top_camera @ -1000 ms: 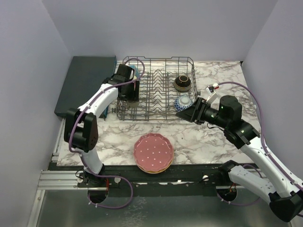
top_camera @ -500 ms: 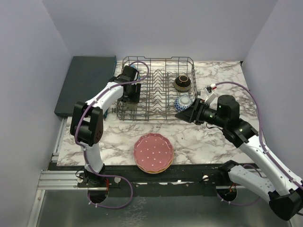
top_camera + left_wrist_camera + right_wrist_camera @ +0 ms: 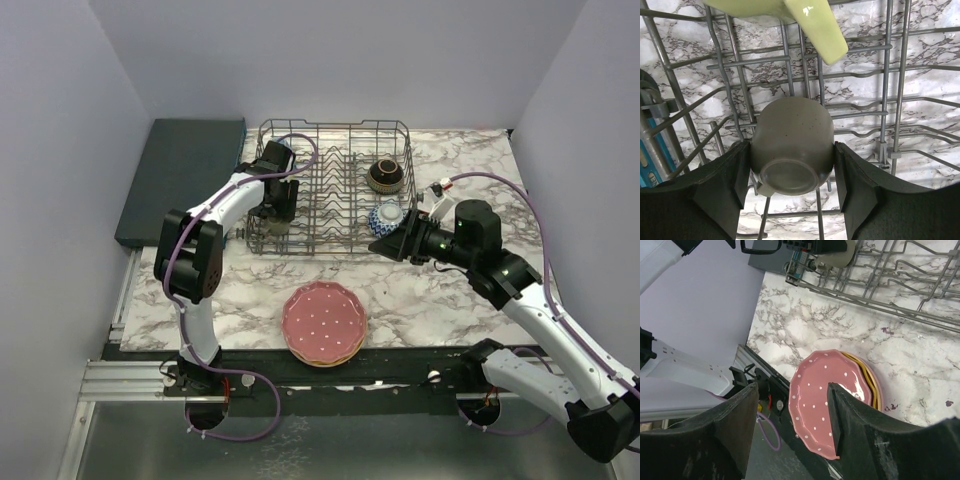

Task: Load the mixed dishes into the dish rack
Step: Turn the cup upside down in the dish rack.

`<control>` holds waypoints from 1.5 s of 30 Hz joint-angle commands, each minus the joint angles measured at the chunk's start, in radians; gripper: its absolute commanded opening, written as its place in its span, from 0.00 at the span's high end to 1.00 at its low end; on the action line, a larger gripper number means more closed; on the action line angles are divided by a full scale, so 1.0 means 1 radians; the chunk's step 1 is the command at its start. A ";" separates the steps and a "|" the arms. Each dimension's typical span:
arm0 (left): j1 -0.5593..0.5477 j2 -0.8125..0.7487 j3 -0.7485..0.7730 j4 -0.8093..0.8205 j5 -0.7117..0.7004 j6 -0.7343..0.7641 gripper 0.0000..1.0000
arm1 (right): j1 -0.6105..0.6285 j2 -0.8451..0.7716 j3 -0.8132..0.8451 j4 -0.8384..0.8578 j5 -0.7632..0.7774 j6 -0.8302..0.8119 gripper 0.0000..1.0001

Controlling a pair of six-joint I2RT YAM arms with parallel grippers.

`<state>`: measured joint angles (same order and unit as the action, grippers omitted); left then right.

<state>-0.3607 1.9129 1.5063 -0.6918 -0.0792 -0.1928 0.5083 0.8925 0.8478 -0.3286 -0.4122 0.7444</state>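
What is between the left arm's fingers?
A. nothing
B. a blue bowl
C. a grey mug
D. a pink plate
C: the left wrist view shows the grey mug sitting between the two dark fingers, which touch its sides.

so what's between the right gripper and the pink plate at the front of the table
Nothing but bare marble table. The top view shows that stretch empty between the right gripper and the pink plate.
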 commanded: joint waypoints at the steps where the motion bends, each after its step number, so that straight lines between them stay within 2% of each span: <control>1: -0.006 0.029 0.040 -0.023 -0.008 0.011 1.00 | -0.005 0.009 0.000 -0.024 -0.013 -0.029 0.37; 7: -0.007 0.038 0.050 -0.033 -0.021 0.012 1.00 | -0.005 0.014 0.005 -0.030 -0.014 -0.038 0.35; 8: -0.007 0.040 0.053 -0.035 -0.023 0.012 0.97 | -0.005 0.016 0.006 -0.030 -0.015 -0.039 0.35; 11: -0.009 0.043 0.054 -0.040 -0.028 0.012 0.77 | -0.006 0.018 0.004 -0.030 -0.014 -0.040 0.32; 13: -0.009 0.043 0.052 -0.042 -0.028 0.012 0.68 | -0.006 0.020 0.002 -0.028 -0.015 -0.039 0.31; 17: -0.010 0.039 0.051 -0.044 -0.031 0.010 0.56 | -0.005 0.020 -0.001 -0.024 -0.018 -0.039 0.29; 23: -0.014 0.029 0.053 -0.046 -0.040 0.006 0.46 | -0.006 0.019 -0.002 -0.026 -0.020 -0.043 0.28; 30: -0.023 0.018 0.057 -0.059 -0.058 0.003 0.28 | -0.005 0.007 -0.011 -0.027 -0.023 -0.046 0.25; 32: -0.026 0.016 0.062 -0.063 -0.062 0.001 0.21 | -0.005 0.002 -0.011 -0.031 -0.022 -0.049 0.24; 34: -0.029 0.012 0.069 -0.065 -0.064 -0.003 0.03 | -0.006 -0.001 -0.010 -0.037 -0.021 -0.052 0.23; 45: -0.057 -0.014 0.100 -0.081 -0.081 -0.024 0.01 | -0.005 -0.039 -0.002 -0.085 0.000 -0.068 0.18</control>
<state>-0.3988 1.9469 1.5730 -0.7517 -0.1280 -0.2012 0.5083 0.8780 0.8478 -0.3710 -0.4122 0.6998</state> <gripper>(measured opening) 0.986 0.813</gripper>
